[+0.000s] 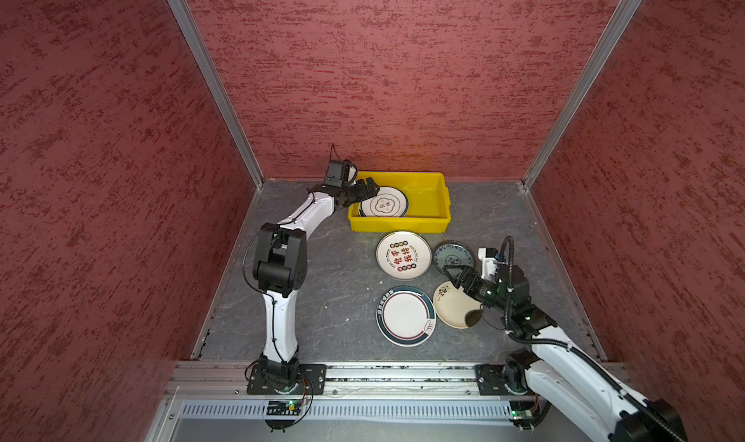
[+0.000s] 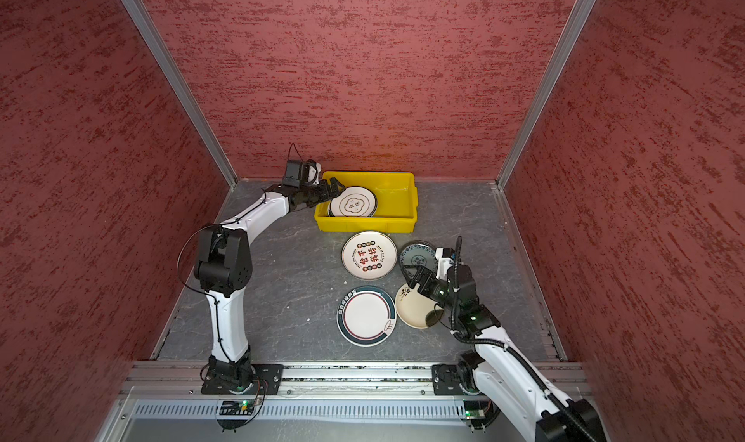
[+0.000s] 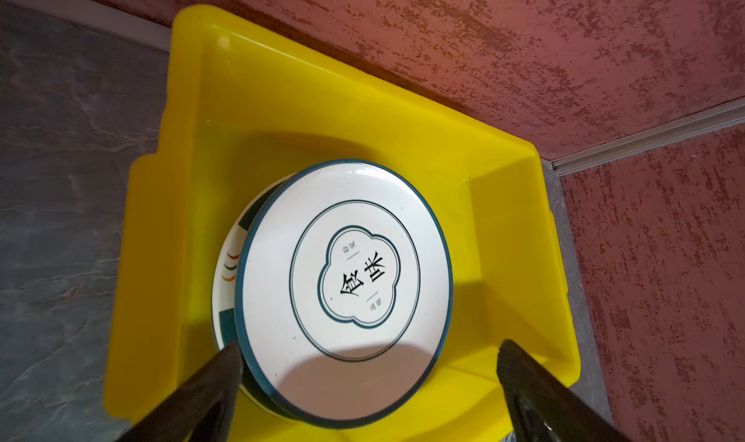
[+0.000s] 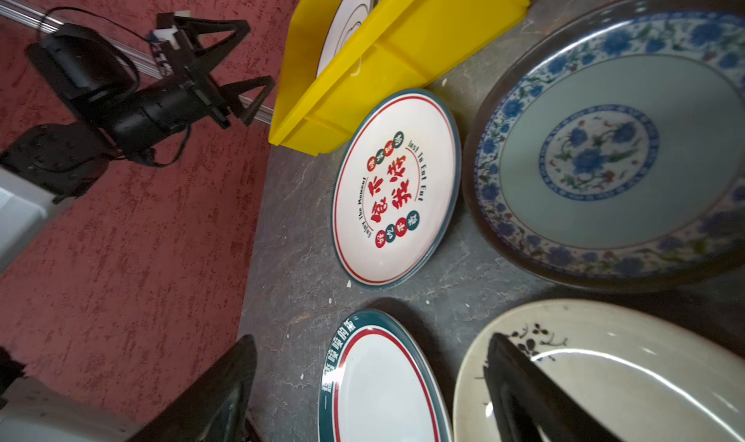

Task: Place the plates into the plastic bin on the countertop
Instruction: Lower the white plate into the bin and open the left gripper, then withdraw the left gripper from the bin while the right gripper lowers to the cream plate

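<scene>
A yellow bin (image 1: 399, 223) at the back of the countertop (image 1: 322, 299) holds at least two stacked plates at its left end, and the left claw (image 1: 371, 190) hangs wide open just over the top plate (image 1: 383, 207), gripping nothing. Four plates lie in front of the bin, not yet moved: a red-lettered plate (image 1: 403, 255), a blue plate (image 1: 453, 251), a ringed plate (image 1: 405, 316) and a cream plate (image 1: 451, 313). The right claw (image 1: 455, 272), also wide and empty, hovers over the cream plate's edge

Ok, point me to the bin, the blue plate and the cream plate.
bin (image 1: 399, 223): a top view, on its front wall.
blue plate (image 1: 452, 253): a top view, on its centre.
cream plate (image 1: 451, 313): a top view, on its bare middle, clear of the pincer.
</scene>
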Motion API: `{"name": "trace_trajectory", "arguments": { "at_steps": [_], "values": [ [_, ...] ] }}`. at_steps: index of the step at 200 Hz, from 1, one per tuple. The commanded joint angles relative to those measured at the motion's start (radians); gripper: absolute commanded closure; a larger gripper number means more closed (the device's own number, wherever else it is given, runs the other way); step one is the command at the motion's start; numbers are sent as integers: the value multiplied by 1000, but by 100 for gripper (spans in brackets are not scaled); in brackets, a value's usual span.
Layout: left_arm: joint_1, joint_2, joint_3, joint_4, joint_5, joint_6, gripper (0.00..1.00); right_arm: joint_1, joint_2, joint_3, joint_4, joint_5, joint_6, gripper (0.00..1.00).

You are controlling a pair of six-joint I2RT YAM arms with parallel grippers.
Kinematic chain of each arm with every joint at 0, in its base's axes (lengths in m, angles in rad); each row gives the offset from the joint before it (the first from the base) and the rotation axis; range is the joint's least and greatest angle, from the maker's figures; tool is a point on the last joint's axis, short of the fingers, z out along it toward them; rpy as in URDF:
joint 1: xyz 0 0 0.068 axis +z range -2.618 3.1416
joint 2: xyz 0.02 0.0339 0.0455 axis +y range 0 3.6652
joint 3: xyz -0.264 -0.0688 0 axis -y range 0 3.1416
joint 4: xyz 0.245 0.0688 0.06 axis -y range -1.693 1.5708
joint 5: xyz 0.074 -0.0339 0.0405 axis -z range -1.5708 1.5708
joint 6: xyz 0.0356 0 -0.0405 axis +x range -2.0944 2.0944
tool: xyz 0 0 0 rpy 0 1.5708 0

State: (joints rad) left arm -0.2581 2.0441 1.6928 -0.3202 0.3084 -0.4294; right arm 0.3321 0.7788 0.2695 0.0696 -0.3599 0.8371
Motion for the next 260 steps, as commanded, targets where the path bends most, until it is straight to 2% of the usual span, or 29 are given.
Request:
{"name": "trace_trajectory", "arguments": {
  "at_steps": [1,19,37,54,102,127,162,193,216,260],
  "values": [
    [-26,-133,-71,72,-66,49,1,-2,0,21,-89,77,-28,10],
    [-49,-227,-168,132,-117,55,1,-4,-5,35,-153,129,-31,10],
    [-70,-330,-268,176,-168,52,1,-4,-7,63,-264,243,-36,10],
    [-82,-423,-357,204,-166,25,1,-7,-15,89,-344,319,-47,11],
    [-119,-723,-667,270,-225,-24,1,-13,-41,109,-421,388,-64,11],
    [-114,-837,-789,272,-209,-36,1,-25,-36,104,-433,401,-57,11],
    [-114,-919,-861,217,-143,4,1,-53,-24,96,-414,374,-54,11],
    [-112,-979,-944,278,-101,12,1,-80,28,131,-487,401,-55,11],
    [-109,-970,-986,337,-39,22,1,-93,58,157,-542,409,-72,11],
    [-108,-936,-1068,475,30,19,1,-113,93,129,-519,290,-84,11]
  ]
}}
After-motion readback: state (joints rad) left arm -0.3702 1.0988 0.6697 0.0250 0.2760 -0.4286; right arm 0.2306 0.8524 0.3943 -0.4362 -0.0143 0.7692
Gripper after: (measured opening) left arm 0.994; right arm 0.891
